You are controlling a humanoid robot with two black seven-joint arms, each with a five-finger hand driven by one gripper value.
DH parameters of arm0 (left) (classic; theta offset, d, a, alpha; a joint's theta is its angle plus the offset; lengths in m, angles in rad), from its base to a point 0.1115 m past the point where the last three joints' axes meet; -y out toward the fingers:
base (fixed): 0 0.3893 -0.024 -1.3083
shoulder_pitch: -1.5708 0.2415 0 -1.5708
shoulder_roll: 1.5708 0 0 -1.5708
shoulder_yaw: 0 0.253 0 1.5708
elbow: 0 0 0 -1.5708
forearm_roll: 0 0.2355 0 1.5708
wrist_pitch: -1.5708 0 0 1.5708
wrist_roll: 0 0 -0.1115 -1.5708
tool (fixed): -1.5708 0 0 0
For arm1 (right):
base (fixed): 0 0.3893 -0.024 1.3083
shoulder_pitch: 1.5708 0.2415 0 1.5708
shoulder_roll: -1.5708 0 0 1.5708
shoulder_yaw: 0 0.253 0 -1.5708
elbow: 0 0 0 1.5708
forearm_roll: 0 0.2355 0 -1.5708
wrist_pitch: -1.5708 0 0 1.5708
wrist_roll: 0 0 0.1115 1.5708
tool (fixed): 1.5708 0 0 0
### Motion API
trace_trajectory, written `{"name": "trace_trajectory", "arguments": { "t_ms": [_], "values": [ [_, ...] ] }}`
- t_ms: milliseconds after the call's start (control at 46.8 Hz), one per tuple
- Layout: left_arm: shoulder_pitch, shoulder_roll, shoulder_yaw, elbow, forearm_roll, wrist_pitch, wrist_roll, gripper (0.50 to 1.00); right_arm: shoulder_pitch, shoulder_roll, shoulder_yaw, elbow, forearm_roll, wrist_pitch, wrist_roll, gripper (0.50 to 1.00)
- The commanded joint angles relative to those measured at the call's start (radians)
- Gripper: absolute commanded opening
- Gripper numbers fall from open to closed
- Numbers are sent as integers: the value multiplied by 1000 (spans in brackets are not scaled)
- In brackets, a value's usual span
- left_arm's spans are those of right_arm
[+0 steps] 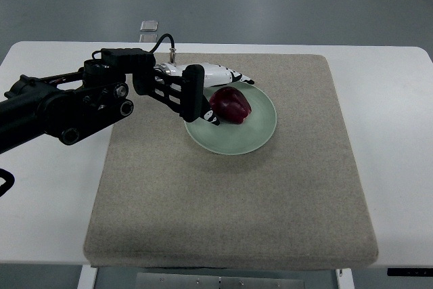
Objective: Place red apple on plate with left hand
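In the top view, the only one we have, we see a white table (392, 167) covered by a grey-beige mat (230, 201). Taking the mat as a clock face, the pale green plate (260, 133) sits at roughly twelve o'clock from its centre, and the red apple (231, 105) rests on the plate, a little toward the plate's nine-to-ten o'clock side.

The left hand (203, 96) comes in on its dark arm from the picture's left edge and reaches over the plate's rim at about ten o'clock. From the hand, the apple lies at three to four o'clock, right against it. One white finger (233, 76) runs past the apple's far side and a black-tipped finger (211, 120) comes round its near side, so the fingers bracket the fruit. We read the hand as cupped around the apple; whether it presses on it or has already slackened we cannot tell (the palm hides the contact).

The apple looks slightly longer across the picture than up and down, its long axis running roughly from nine to three o'clock. The right arm does not show at all, so the left hand is the nearer one by default.

We judge the placing nearly done: what remains is to draw the hand back toward nine o'clock without nudging the apple.
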Motion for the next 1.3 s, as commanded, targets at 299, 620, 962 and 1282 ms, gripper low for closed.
{"name": "trace_trajectory", "arguments": {
  "t_ms": [299,620,962,1282],
  "values": [
    [-33,124,-19,-3,-485,8,1,999,0,0,0,0,0,0,0,928],
    [-37,300,-33,-2,-1141,-8,4,999,0,0,0,0,0,0,0,928],
    [-27,401,-62,79,-1594,-28,104,999,0,0,0,0,0,0,0,928],
    [53,398,-269,130,-1654,-31,205,999,0,0,0,0,0,0,0,930]
  ]
}}
